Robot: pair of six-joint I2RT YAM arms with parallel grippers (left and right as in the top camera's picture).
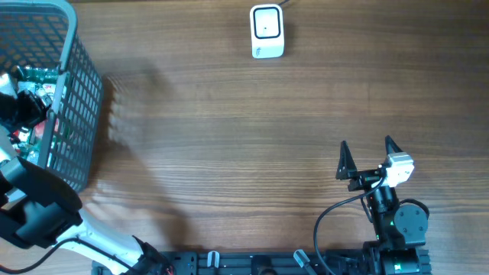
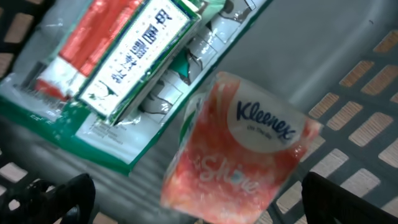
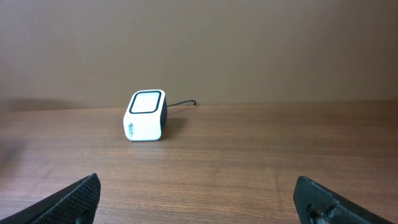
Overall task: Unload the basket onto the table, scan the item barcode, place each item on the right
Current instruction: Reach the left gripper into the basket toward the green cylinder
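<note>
Left gripper [image 2: 199,202] spread over Kleenex pack [image 2: 249,149] in basket [image 2: 367,124]; contact unclear.

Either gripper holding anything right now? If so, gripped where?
Nothing held. Left gripper hangs open above the orange-and-white Kleenex tissue pack in the grey mesh basket; right gripper open over the wooden table.

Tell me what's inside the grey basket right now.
A Kleenex tissue pack and a flat green-edged packet with a white box lying on it. Whatever lies beneath them is hidden.
</note>
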